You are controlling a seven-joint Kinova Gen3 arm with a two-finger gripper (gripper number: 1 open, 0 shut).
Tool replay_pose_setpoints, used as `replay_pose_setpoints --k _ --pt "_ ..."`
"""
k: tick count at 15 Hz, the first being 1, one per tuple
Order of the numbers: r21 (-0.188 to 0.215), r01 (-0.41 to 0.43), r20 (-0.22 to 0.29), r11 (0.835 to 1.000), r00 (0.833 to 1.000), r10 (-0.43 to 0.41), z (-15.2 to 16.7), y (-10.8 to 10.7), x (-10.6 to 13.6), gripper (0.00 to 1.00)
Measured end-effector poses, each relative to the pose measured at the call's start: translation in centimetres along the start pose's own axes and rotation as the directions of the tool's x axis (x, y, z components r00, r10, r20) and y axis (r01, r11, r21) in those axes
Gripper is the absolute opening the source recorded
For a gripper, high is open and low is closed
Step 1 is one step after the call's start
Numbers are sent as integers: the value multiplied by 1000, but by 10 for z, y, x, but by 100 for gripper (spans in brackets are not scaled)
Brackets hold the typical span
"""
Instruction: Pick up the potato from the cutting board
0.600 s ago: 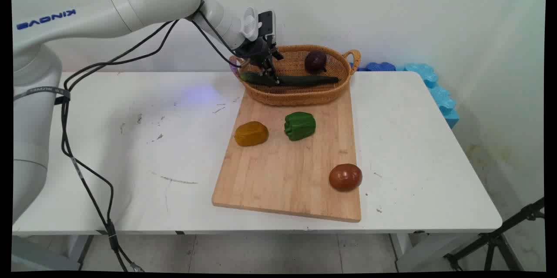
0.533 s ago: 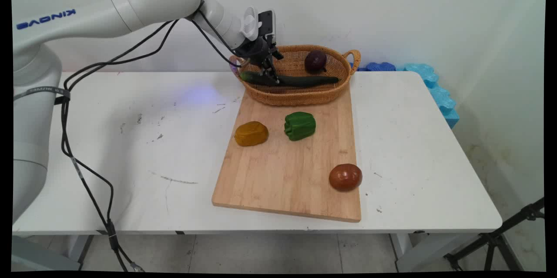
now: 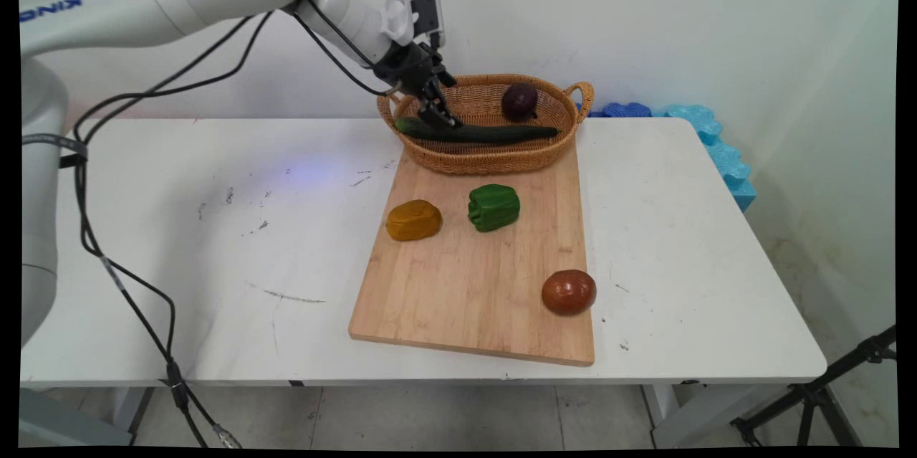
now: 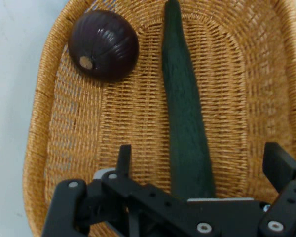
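Starting nearest, we see a red tomato (image 3: 568,292) on the cutting board (image 3: 466,293), then a yellow pepper (image 3: 413,220) left of a green pepper (image 3: 493,207). At the board's far end, the wicker basket (image 3: 494,157) contains a cucumber (image 3: 480,133) lengthwise and a purple onion (image 3: 519,101) behind it. We find the gripper (image 3: 438,114) poised over the cucumber's left end, fingers spread wide, grasping nothing
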Motion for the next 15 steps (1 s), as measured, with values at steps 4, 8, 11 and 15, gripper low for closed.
replay_pose_setpoints --k 4,8,11,15 --pt "-16 108 2 994 994 -108 -33 19 1 100" --pt "-41 222 11 974 975 -221 -58 45 -9 100" --pt "-60 287 23 956 958 -286 -69 64 -21 100" --pt "-89 335 50 938 942 -331 -72 90 -42 100"
